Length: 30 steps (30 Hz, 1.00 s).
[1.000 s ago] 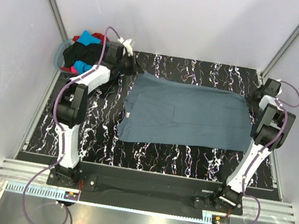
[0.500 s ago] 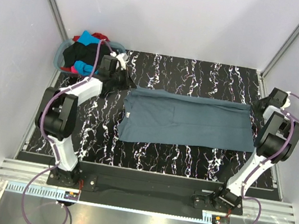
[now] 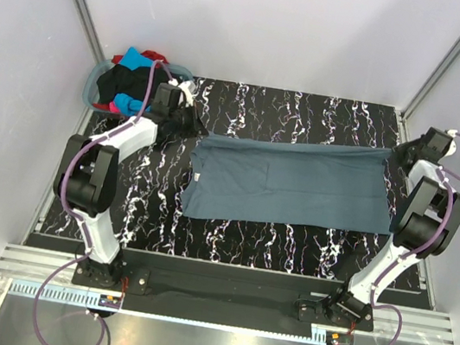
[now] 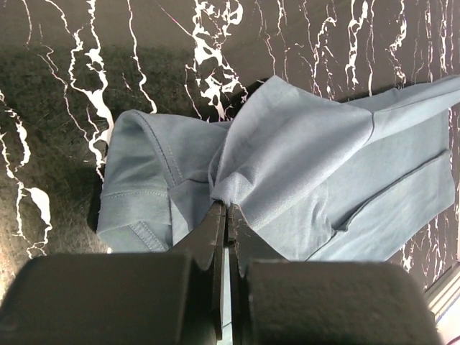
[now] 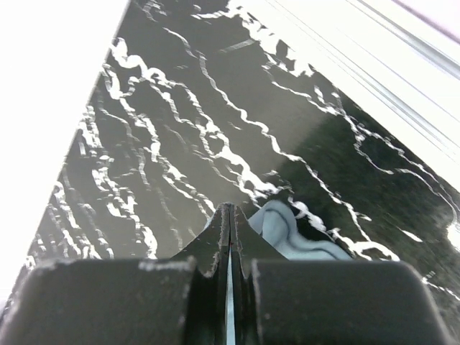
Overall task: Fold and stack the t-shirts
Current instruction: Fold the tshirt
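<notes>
The left jaws are pinched shut on a fold of the blue-grey t-shirt (image 4: 302,158) near its sleeve. The right jaws are shut too, with a wad of the same cloth just beside their tips, seemingly caught. Between them the far edge runs taut, and the rest lies flat on the bench (image 3: 309,115). This looks like a later fold. Next, both arms should carry that edge toward the near hem together, evenly. The other shirts (image 3: 126,82) wait in the basket (image 3: 88,90).

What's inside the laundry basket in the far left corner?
A heap of t-shirts: black in the middle, turquoise and red at the back, some pink at the front. The bottom of the basket and anything lower in the heap are covered.
</notes>
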Available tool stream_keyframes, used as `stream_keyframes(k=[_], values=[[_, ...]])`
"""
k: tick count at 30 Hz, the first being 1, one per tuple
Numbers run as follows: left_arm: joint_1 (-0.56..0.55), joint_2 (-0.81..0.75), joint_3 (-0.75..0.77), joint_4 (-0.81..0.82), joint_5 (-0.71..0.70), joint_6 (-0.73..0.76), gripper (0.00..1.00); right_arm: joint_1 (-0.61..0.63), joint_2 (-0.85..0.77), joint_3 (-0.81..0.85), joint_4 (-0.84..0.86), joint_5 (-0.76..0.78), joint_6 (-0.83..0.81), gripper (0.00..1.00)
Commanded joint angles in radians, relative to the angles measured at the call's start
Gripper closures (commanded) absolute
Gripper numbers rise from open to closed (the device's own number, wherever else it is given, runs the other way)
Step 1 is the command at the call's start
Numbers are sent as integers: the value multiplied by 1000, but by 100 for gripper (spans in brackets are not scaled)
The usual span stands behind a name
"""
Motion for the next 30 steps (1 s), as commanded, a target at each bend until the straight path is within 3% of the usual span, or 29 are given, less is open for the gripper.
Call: stream_keyframes(k=[1, 8, 19, 30], values=[[12, -11, 102, 20, -36, 24, 100, -10, -49, 62, 59, -26, -6, 100], [19, 49, 211, -25, -16, 24, 100, -13, -46, 97, 57, -52, 5, 100], [19, -93, -49, -37, -7, 13, 100, -53, -141, -111, 32, -16, 34, 100], [15, -147, -175, -81, -19, -2, 100, -58, -230, -257, 11, 53, 17, 100]])
